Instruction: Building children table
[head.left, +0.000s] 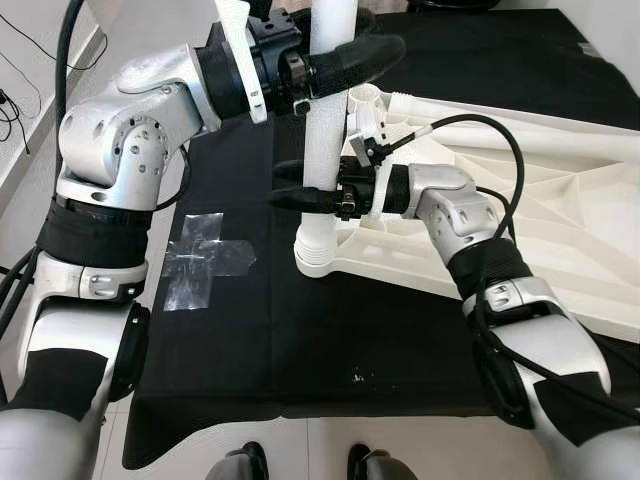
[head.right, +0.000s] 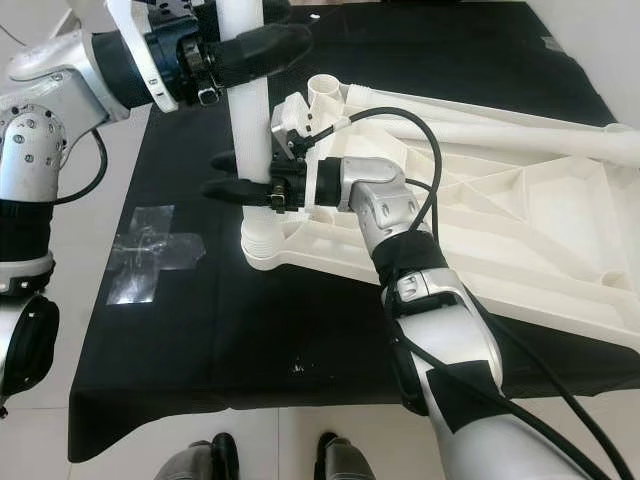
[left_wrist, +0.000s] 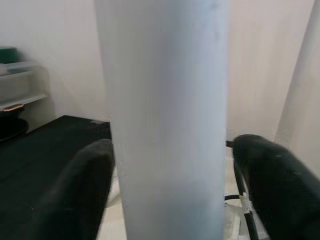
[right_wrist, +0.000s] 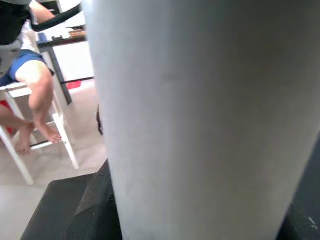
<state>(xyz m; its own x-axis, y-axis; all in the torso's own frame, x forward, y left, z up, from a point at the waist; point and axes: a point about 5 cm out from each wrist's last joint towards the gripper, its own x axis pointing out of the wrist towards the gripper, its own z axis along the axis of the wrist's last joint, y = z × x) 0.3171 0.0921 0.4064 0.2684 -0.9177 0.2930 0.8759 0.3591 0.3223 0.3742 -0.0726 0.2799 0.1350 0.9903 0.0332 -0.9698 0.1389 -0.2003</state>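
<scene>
Head views: the white leg (head.left: 322, 150) stands upright in the tabletop's (head.left: 520, 230) corner socket on the black bench (head.left: 250, 330). The left end effector (head.left: 345, 60) grips it high, the right end effector (head.left: 300, 185) lower. Wrist views: fingers (left_wrist: 85, 195) flank the smooth tube, which is probably light, stiff and slippery, so hold near the socket.

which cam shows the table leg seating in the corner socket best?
Right eye view: the white table leg stands upright in the tabletop's corner socket, both grippers on it. Left eye view shows the same, tighter. Both wrist views show just blurred leg surface between fingers.
</scene>
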